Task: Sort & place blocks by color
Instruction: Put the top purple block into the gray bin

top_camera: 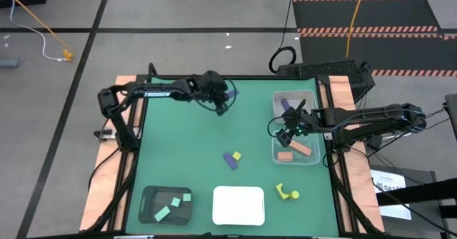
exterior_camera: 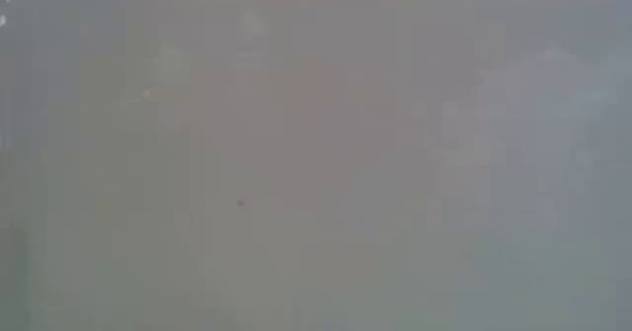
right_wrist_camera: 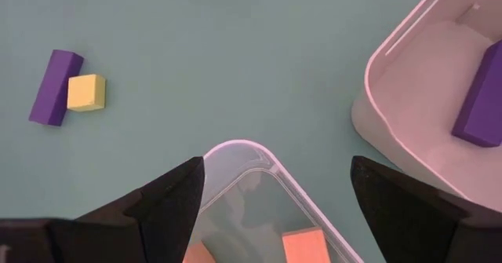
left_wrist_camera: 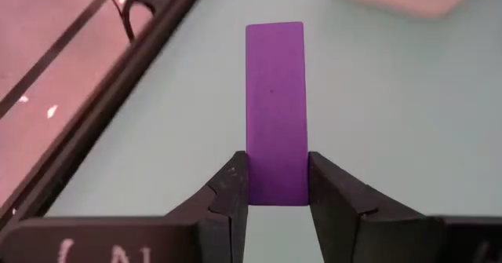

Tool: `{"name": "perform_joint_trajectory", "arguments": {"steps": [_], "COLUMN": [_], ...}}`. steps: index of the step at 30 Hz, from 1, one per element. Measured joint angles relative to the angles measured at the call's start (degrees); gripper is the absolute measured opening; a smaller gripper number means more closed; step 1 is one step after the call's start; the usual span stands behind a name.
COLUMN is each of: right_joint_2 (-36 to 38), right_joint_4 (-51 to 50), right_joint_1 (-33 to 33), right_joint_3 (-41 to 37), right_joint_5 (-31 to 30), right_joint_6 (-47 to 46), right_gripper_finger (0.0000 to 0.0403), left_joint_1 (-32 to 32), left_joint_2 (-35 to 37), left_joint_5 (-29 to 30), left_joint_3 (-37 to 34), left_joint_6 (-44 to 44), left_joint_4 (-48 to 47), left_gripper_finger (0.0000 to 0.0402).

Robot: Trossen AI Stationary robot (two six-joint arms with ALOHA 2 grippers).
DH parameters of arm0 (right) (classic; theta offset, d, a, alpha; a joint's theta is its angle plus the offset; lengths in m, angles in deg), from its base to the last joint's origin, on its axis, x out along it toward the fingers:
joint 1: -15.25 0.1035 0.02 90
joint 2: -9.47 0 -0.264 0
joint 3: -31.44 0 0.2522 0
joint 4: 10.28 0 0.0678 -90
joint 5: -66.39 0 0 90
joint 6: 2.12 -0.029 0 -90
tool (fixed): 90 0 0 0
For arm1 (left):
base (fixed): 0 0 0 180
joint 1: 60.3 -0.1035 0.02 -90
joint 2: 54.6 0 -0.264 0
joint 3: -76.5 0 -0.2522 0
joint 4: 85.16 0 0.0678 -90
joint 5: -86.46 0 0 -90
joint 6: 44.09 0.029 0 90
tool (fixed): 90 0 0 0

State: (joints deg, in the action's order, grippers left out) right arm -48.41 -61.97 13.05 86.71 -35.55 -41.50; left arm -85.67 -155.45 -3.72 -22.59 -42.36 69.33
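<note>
The left tool is pinching one end of a purple bar, its two dark fingers pressing against the bar's long sides while the rest of the bar is sticking out ahead of them. In the high view this left tool is sitting over the far part of the green bench, near its back edge, with the purple bar showing at its tip.

The right tool is standing spread wide with nothing between its fingers, hanging over the back left corner of a clear tray that is holding salmon-orange blocks. Just beside that tray, a second tray is holding a purple block. In the high view the right tool is reaching in from the right side, over the two trays at the bench's right edge.

Near the bench's middle, a purple bar is lying touching a yellow cube; the right wrist view is showing the same pair, the purple bar and the yellow cube, side by side. Two yellow pieces are lying near the front right. A black tray at the front left is carrying mint green blocks, and a white tray is sitting just to its right.

The bench is framed by wood-coloured borders, and around it grey floor, cables and striped black mats are showing. The low view is giving only a pale blank surface.
</note>
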Motion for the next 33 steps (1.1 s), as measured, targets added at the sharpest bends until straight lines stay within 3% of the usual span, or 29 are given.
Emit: {"name": "perform_joint_trajectory", "arguments": {"steps": [6,15,29,33], "right_joint_2": [0.0,0.0,0.0,0.0], "right_joint_4": [0.0,4.1,18.5,23.4], "right_joint_1": [0.0,0.0,0.0,0.0], "right_joint_3": [0.0,0.0,0.0,0.0], "right_joint_5": [-0.1,-1.8,-1.3,-1.5], "right_joint_6": [0.0,-0.3,1.1,1.1], "right_gripper_finger": [0.0313,0.0313,0.0313,0.0313], "left_joint_1": [3.2,9.3,17.7,17.9], "left_joint_2": [6.0,8.0,8.0,8.0], "left_joint_5": [0.1,0.7,24.3,26.9], "left_joint_3": [0.0,0.0,0.0,0.0], "left_joint_6": [-6.5,-10.0,-6.3,-6.7], "left_joint_4": [6.7,26.1,32.9,32.9], "left_gripper_finger": [0.0103,0.0103,0.0103,0.0103]}}
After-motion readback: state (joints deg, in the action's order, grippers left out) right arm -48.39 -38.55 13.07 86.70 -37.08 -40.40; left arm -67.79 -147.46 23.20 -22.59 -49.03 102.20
